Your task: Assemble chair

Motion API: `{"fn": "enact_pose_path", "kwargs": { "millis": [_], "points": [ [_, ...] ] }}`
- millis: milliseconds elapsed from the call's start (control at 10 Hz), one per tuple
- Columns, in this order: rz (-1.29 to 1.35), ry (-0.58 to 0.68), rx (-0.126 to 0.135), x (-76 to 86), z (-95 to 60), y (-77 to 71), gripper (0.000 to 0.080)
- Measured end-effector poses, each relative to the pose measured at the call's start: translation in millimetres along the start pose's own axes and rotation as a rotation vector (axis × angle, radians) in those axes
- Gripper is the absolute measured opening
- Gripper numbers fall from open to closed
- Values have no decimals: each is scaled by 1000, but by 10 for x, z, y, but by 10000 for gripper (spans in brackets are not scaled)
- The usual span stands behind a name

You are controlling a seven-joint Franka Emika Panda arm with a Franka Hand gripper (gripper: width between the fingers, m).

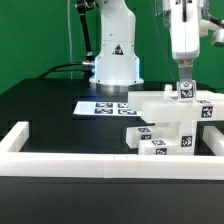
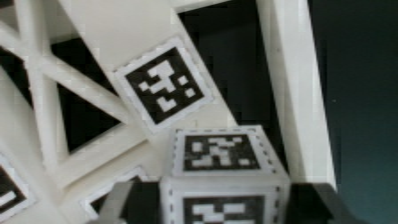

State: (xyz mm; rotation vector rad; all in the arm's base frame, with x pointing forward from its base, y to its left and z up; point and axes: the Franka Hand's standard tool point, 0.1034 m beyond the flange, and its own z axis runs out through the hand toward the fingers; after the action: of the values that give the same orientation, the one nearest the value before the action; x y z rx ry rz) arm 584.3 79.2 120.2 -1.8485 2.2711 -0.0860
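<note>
The low white border rail [image 1: 100, 163] runs along the worktop's [image 1: 45, 110] near edge and turns up both sides, likely so that parts can be pushed against it and squared. Behind it, toward the near corner on the exterior view's right, sits the chair [image 1: 168, 125]: a stack of white blocky parts bearing square tags, with a flat slab on top and smaller blocks below, just inside the rail. Whether these pieces are joined or only resting on each other is unclear.

The end effector [image 1: 185, 88] hangs straight down over the stack. In the wrist view its fingers [image 2: 125, 200] flank a tagged block [image 2: 219, 170] closely, apparently closed on it, probably to screw it onto the chair's frame.

The marker board [image 1: 105, 105] lies flat mid-worktop before the robot base [image 1: 113, 62], apart from the chair.
</note>
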Motion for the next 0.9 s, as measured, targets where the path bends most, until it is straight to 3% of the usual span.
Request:
{"fn": "enact_pose_path", "kwargs": {
  "millis": [100,200,300,400,900],
  "points": [
    [-15,0,0,0,0,0,449],
    [-27,1,-4,-3,1,4,449],
    [-102,0,-23,-34,1,20,573],
    [-292,20,-37,-88,-7,25,634],
    [-768,22,-54,-80,-8,25,648]
  ]
}}
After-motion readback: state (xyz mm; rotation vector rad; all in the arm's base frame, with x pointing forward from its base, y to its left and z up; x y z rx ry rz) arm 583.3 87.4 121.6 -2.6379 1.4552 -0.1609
